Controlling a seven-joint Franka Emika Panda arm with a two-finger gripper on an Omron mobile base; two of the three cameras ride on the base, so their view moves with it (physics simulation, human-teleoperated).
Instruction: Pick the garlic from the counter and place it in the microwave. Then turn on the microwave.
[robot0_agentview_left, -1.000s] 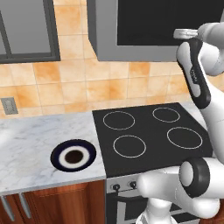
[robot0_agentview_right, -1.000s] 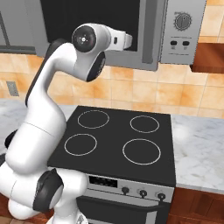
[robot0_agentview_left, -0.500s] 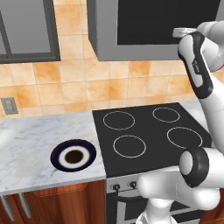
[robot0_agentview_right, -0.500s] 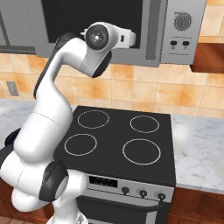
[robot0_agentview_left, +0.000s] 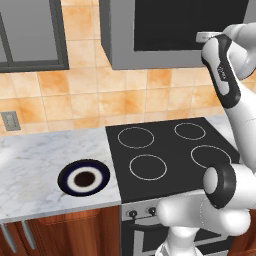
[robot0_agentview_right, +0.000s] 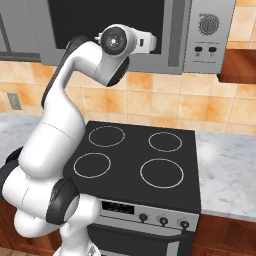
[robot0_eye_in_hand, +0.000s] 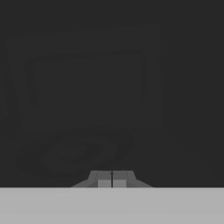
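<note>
The white arm is reaching up to the large grey metal microwave (robot0_agentview_right: 150, 30), its dark glass door closed. In the hand view the gripper (robot0_eye_in_hand: 112, 180) is showing its jaws pressed together, holding nothing. The garlic's whereabouts cannot be told. A round dark-blue plate (robot0_agentview_left: 83, 179) is sitting on the white marble counter (robot0_agentview_left: 35, 160).

Arm (robot0_agentview_right: 65, 115) rises from the base, bends at a dark elbow joint, reaches up and forward; the white forearm is raised high and the wrist (robot0_agentview_right: 117, 42) is turned level, with the hand pointing horizontally away from the base. In the left base view the upper arm (robot0_agentview_left: 222, 75) stands nearly upright with a dark strip along its side. Gripper (robot0_eye_in_hand: 112, 179) has fingers (robot0_eye_in_hand: 104, 180) pressed together, no gap, nothing between them.
</note>
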